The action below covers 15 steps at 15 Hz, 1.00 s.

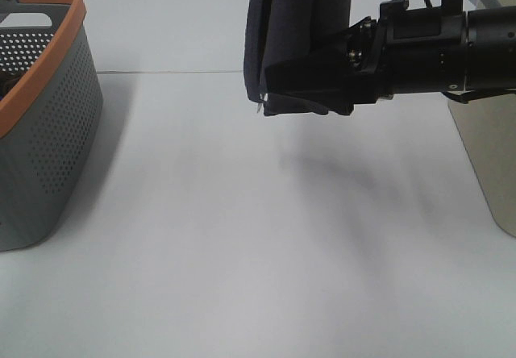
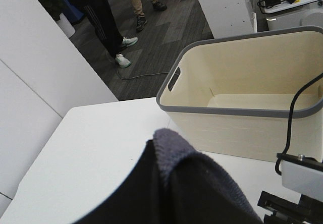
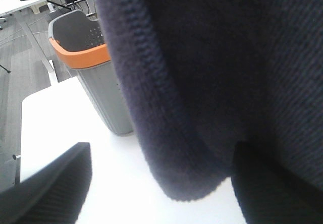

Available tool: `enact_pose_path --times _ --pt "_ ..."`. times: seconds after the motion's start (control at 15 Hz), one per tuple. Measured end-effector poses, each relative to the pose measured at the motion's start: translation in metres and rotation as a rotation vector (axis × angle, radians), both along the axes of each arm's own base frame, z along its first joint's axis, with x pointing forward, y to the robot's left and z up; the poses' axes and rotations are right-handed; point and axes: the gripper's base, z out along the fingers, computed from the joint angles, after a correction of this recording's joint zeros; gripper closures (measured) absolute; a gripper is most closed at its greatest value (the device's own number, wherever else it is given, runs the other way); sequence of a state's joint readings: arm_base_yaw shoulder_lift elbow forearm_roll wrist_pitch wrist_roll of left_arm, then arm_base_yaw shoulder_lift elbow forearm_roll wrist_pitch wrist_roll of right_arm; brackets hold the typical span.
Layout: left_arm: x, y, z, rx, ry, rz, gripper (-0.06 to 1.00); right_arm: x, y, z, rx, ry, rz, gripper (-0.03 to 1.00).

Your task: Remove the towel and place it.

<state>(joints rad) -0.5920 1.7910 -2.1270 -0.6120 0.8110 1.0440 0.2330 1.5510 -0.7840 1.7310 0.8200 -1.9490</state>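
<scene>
Grey, orange-rimmed basket [image 1: 48, 132] stands left; mid-frame the towel [image 1: 294, 27] hangs above the white tabletop [image 1: 242, 253], your right tool [image 1: 278, 90] spread apart around its lower edge, your left tool unseen, grip impossible to tell. Likely mid-carry: next, lower it onto the open middle, short of the cream bin [image 1: 484, 164].

In the exterior view the towel [image 1: 298, 27] runs off the top edge, so whatever holds it is out of sight. Black against the dark cloth, the fingertips of the right gripper [image 1: 274, 92] cannot be made out. The grey basket [image 1: 48, 132] is cut by the left edge and the cream bin [image 1: 484, 156] by the right. In the left wrist view cloth covers the left gripper, so its jaws cannot be read; in the right wrist view the towel is a close blur and the fingers [image 3: 45, 188] are dark smears cut off by the frame.
</scene>
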Motion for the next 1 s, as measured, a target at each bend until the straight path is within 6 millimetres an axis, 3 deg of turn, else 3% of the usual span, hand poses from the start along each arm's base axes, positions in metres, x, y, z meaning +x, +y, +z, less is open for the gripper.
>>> enact_pose_path --times 0.4,0.8,1.0 --pt "0.0 0.0 0.0 0.002 -0.008 0.0 0.94 0.01 0.002 0.002 -0.007 -0.043 0.006 0.35" --pt "0.008 -0.004 -0.008 0.007 -0.003 0.009 0.94 0.003 0.005 0.003 0.018 -0.033 0.087 0.72" --pt "0.01 -0.002 -0.01 0.044 -0.026 0.032 0.94 -0.001 0.005 0.001 0.005 0.085 0.101 0.91"
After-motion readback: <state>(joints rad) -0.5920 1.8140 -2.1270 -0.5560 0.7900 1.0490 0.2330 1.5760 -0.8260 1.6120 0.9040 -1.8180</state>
